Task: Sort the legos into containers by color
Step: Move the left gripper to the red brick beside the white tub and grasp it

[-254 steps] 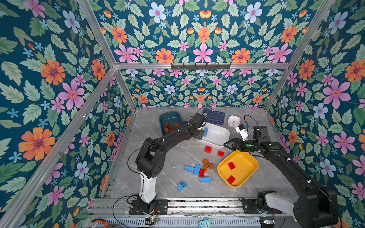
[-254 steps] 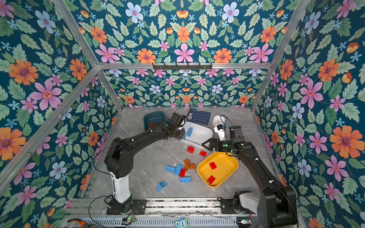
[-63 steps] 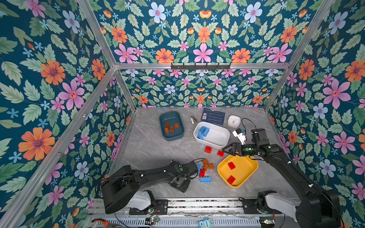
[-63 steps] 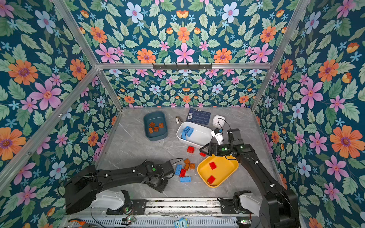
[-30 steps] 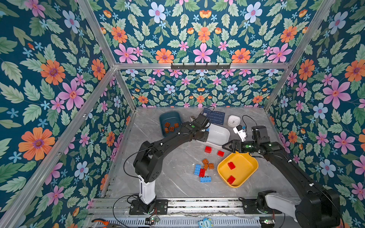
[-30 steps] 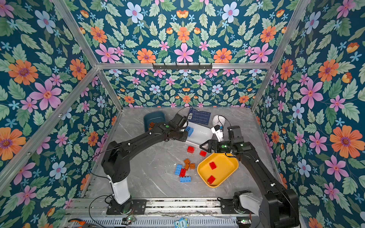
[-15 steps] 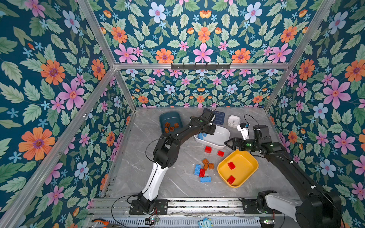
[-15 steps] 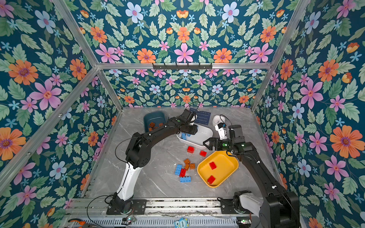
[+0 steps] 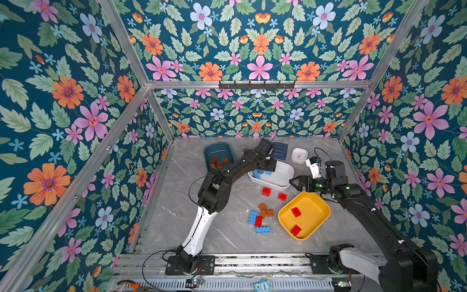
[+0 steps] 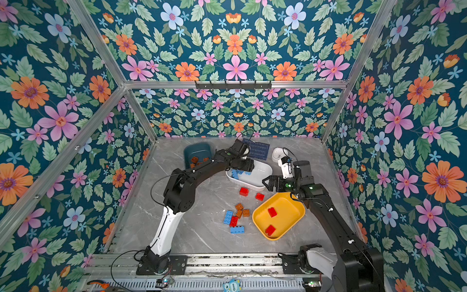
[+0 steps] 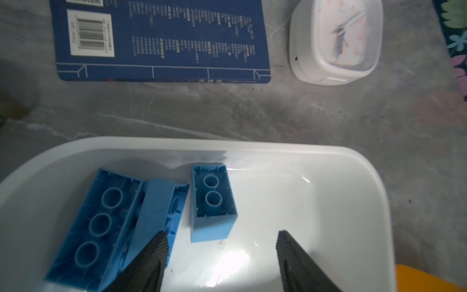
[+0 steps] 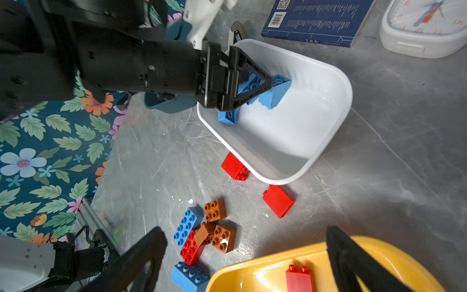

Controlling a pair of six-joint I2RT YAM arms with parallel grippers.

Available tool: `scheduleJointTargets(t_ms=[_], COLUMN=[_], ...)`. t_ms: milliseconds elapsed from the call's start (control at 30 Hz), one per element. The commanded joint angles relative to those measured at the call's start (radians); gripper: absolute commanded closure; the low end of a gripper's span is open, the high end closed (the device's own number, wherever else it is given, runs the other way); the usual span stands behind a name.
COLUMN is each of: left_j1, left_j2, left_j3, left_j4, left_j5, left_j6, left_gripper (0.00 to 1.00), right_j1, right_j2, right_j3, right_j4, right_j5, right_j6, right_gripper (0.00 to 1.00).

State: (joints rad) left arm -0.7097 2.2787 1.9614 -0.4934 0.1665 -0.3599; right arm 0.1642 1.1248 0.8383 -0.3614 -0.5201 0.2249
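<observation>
Left gripper [image 11: 222,242] hangs low over the white tub [image 9: 280,175], jaws apart, nothing between them; blue bricks [image 11: 212,202] lie in that tub's left end, one just beside a fingertip; right gripper [image 12: 245,233] hovers at the far rim of the yellow tub [image 9: 310,202], spread wide and empty; two red bricks [image 9: 295,211] sit inside it; orange-brown bricks [image 9: 218,161] rest in the teal tub [image 9: 217,150], far left; a loose mixed pile [image 9: 258,220] lies on the table [image 9: 227,235] left of the yellow tub.
</observation>
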Motion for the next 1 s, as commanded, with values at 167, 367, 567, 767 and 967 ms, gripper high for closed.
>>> scheduleJointTargets(t_ms=[167,367,567,767,967], left_j1=[-0.049,-0.135,-0.207,-0.223,-0.226], left_j2=[-0.240,-0.386,-0.461,-0.448,-0.389], left_j3=[-0.231,-0.440,-0.599,-0.697,-0.696], left_j4=[-0.024,-0.022,0.045,0.181,0.201], left_j5=[-0.038,-0.114,-0.186,-0.223,-0.276], left_j6=[0.003,-0.046,-0.175,-0.322,-0.333], left_gripper=[0.23,0.22,0.21,0.21,0.21], right_j1=[0.001,0.001,0.001,0.001,0.002], right_j2=[0.021,0.046,0.056,0.062,0.058], right_j3=[0.006,0.018,0.020,0.012,0.006], right_j4=[0.047,0.054,0.056,0.066,0.064], right_j5=[-0.078,-0.133,-0.144,-0.153,-0.152], right_j6=[0.004,0.004,0.007,0.012,0.011], right_gripper=[0.01,0.01,0.01,0.01,0.01])
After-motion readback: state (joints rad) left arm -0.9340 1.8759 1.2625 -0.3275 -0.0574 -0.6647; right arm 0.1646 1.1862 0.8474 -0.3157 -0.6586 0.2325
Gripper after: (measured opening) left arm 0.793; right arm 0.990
